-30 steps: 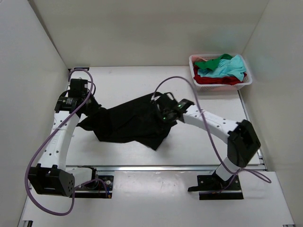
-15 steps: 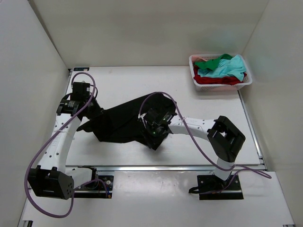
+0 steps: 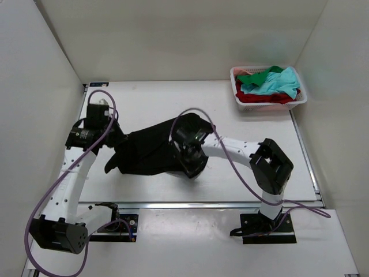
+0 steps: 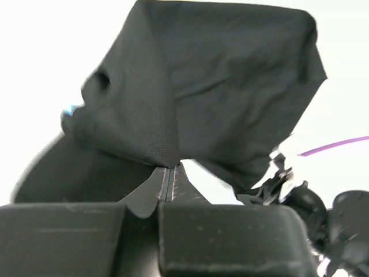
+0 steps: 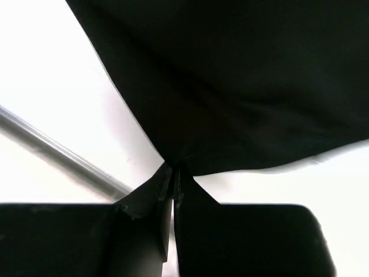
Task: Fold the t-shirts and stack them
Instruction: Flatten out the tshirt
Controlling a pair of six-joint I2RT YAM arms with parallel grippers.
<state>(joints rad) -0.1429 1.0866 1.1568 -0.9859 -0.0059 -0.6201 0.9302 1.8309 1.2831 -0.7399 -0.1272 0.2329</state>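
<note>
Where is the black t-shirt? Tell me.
In the top view the black t-shirt is bunched mid-table, left of centre, pinched at its ends by the left gripper and right gripper, apart from the basket.

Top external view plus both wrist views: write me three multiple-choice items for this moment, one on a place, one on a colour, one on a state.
1. Where does the pink-white lattice plastic basket stand?
A. at the far right corner of the table
B. at the near left corner
C. between the arm bases

2. What colour is the soft cloth t-shirt in the middle of the table?
A. red
B. black
C. white

3. How is the right pincer?
A. wide open over bare table
B. shut on the t-shirt's edge
C. out of every view

Answers:
1 A: in the top view, the basket sits by the far wall on the right side.
2 B: the cloth is black in all three views.
3 B: the right wrist view shows its jaws pressed together on black cloth.
</note>
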